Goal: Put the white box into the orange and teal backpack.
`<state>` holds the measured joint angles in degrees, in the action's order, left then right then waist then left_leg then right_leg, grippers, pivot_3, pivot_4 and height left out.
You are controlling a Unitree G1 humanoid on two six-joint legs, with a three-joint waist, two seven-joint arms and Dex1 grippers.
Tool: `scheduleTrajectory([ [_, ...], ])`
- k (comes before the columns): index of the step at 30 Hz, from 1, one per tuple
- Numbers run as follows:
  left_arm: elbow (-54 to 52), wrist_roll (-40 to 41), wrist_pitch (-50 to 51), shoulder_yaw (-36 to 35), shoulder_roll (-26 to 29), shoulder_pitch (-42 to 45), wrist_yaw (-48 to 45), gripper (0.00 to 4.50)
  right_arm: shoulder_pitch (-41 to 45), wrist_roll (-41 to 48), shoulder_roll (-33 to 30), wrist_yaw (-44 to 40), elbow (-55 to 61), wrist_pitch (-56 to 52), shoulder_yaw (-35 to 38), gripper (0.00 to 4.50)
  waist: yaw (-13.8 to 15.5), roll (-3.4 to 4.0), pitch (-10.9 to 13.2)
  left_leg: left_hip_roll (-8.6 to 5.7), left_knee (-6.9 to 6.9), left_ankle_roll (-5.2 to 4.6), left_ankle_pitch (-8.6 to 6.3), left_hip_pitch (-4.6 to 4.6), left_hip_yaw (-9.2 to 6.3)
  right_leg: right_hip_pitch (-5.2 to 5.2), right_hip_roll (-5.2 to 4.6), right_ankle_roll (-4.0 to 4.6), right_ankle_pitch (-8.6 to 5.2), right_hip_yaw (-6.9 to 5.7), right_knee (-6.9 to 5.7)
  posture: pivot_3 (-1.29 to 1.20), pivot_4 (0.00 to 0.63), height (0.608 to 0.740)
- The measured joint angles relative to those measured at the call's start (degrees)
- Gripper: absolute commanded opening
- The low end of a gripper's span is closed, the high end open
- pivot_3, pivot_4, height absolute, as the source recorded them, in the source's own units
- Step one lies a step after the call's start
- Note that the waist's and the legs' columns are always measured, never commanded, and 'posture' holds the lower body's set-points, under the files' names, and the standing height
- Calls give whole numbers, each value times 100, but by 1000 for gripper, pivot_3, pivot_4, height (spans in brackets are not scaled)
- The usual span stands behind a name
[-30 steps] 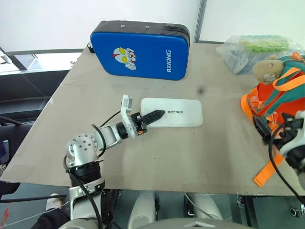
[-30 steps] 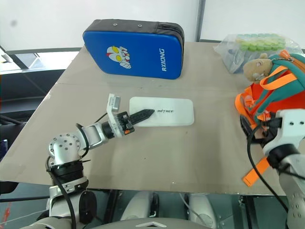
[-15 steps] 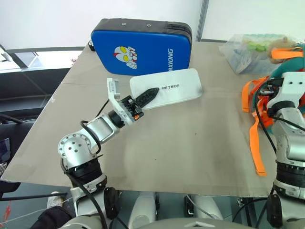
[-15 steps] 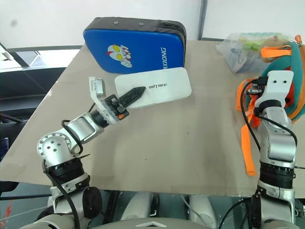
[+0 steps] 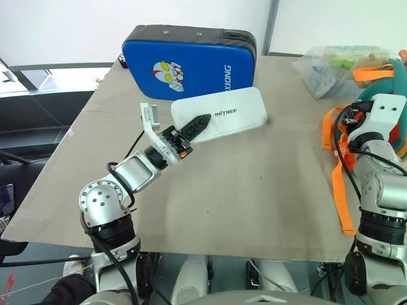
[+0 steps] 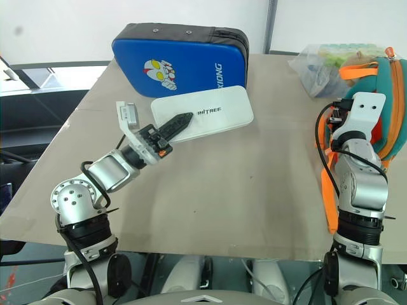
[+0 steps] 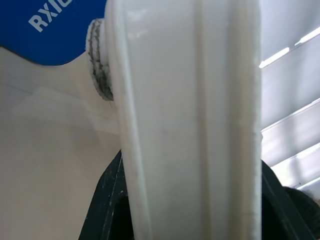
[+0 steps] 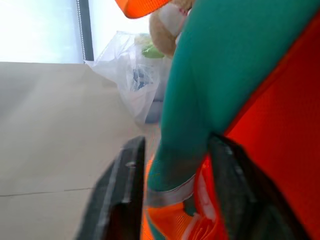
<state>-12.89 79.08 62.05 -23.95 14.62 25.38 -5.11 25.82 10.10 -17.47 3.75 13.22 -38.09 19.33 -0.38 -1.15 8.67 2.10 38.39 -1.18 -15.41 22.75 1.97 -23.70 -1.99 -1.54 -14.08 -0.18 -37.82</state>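
Note:
The white box (image 5: 222,113) is off the table and tilted, its far end toward the blue case. My left gripper (image 5: 202,121) is shut on its near-left end; in the left wrist view the box's edge (image 7: 190,115) fills the space between the two black fingers (image 7: 107,210). The orange and teal backpack (image 6: 395,95) stands upright at the table's right edge, a tan plush at its top. My right gripper (image 8: 176,141) is at its left side, open around the backpack's teal and orange rim (image 8: 210,75).
A big blue padded case (image 5: 187,60) with a cartoon figure stands at the back of the tan table (image 5: 254,203). A clear plastic bag (image 5: 327,70) of green items lies at the back right. Orange straps (image 5: 339,190) trail toward the table's front edge.
My left gripper has lifted the white box off the table and tilted it. My right arm has come forward, and the backpack now stands upright instead of slumped.

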Motion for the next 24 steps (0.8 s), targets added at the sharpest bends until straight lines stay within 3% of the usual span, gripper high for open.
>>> scheduleTrajectory([
  [3, 1, 84, -32, 41, 72, -14, 21, 1158, -100, 7, 301, 304, 434, -415, 25, 4232, -2, 0, 0, 0, 0, 0, 0, 0, -2, 0, 0, 0, 0, -1, 0, 0, 150, 740],
  [4, 1, 109, -50, 58, 82, -30, 26, 1158, -96, -18, 440, 466, 524, -523, 51, 4395, -3, 0, 0, 1, 0, 0, 0, 0, -1, 0, 0, 0, 0, 0, -1, 0, 150, 740],
  [10, 5, 217, -145, 211, 110, -87, 43, 1158, 223, -259, 758, 1079, 321, -438, 181, 4395, -26, 2, 1, -2, 0, 0, 0, -1, 1, -1, 1, 0, 0, 0, -1, 0, 150, 740],
  [17, 12, 292, -258, 328, 156, -107, 51, 1158, 1287, -450, 788, 1325, -1596, 798, 173, 4395, -44, 3, 3, -2, -4, 0, 0, -2, 3, -3, 5, 0, 0, 2, 2, 0, 150, 740],
  [19, 10, 330, -315, 374, 164, -125, 87, 1158, 1799, -499, 724, 1385, -2626, 1347, 177, 4395, -51, 7, 5, -2, -4, 1, 1, -1, 12, -5, 3, 1, 0, 6, 2, 0, 150, 740],
  [24, -2, 406, -430, 425, 173, -300, 173, 1158, 2442, -586, 456, 1326, -4221, 2506, 81, 2116, -44, 7, 6, 2, -8, 2, 1, 4, 13, -7, 2, 1, 0, 7, 12, 0, 150, 740],
])
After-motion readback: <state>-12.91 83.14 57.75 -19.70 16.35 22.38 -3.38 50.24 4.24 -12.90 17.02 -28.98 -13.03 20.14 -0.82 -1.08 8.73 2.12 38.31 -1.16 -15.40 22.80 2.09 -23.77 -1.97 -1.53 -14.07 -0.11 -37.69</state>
